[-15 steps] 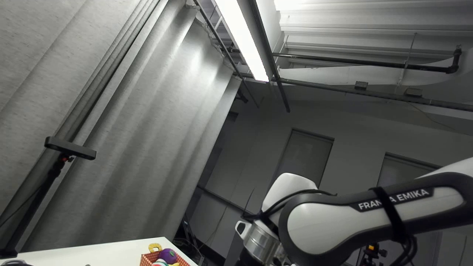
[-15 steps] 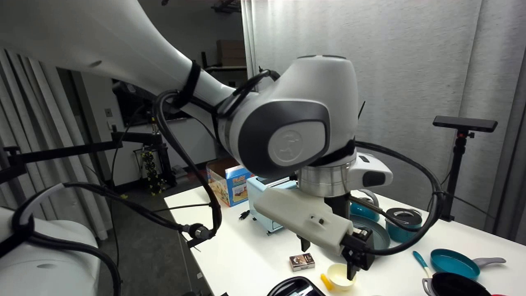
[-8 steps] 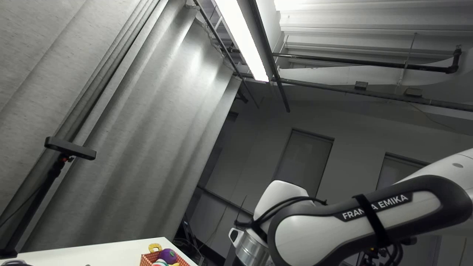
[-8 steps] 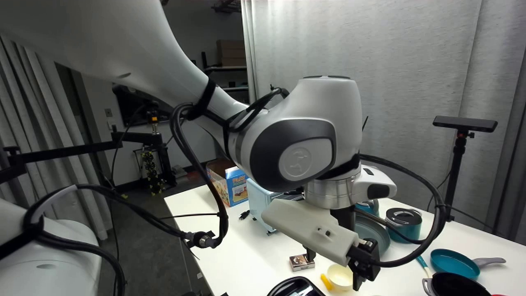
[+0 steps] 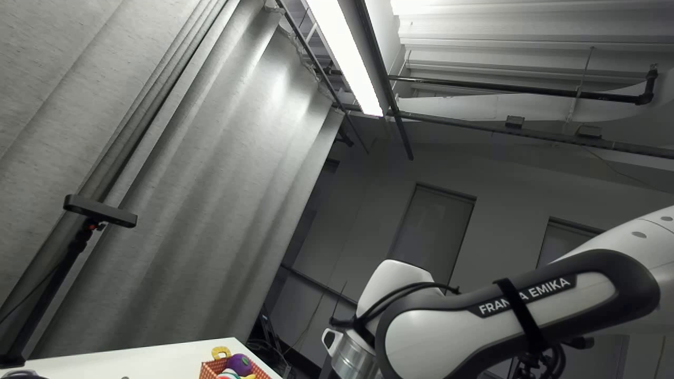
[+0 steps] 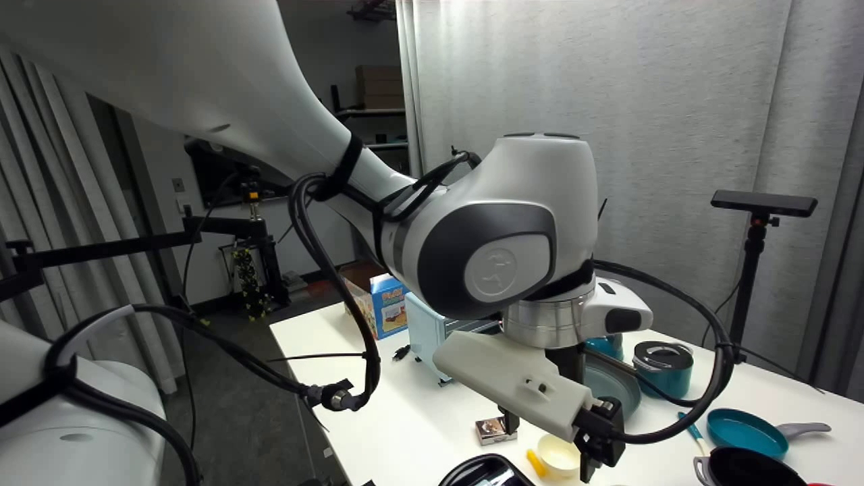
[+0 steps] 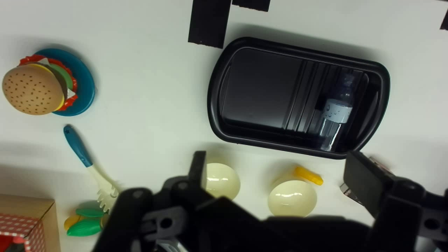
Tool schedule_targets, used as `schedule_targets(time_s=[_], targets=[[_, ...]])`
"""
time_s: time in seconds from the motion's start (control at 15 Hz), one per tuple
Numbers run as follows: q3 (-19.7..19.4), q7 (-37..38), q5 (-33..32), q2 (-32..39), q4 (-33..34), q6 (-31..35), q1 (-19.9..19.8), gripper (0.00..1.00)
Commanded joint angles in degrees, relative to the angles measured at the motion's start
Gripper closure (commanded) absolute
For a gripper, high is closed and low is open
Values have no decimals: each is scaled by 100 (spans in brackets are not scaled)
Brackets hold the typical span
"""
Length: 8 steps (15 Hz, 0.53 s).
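Note:
My gripper [image 7: 276, 168] is open and empty above the white table, its fingers wide apart; it also shows in an exterior view [image 6: 549, 447]. Between the fingers in the wrist view lie a cream bowl [image 7: 292, 198] and a short yellow stick [image 7: 308, 175]. A second cream bowl [image 7: 222, 180] is partly hidden by the left finger. A small box [image 7: 351, 193] is mostly hidden behind the right finger; it shows in an exterior view [image 6: 495, 430]. Beyond the fingertips lies a black tray [image 7: 260, 87] with a clear bottle [image 7: 336, 111] inside it.
A toy burger [image 7: 33, 89] on a teal plate [image 7: 87, 85], a teal-handled server [image 7: 77, 145] and toy vegetables [image 7: 85, 226] lie left. A red-checked basket [image 7: 52, 224] is lower left. A light-blue toaster oven [image 6: 426, 331], a teal pot [image 6: 663, 370] and a teal pan [image 6: 746, 432] stand around.
The arm and gripper have come down towards the table and shifted slightly to the right in an exterior view, more slowly in the last half second. The objects have not moved.

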Motion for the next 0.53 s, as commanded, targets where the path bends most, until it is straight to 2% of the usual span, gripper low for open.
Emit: schedule_targets(time_s=[0.0, 0.47], targets=[[21, -69, -26, 461, 296, 269, 15, 0], [-16, -279, 89, 1448, 994, 753, 22, 0]])
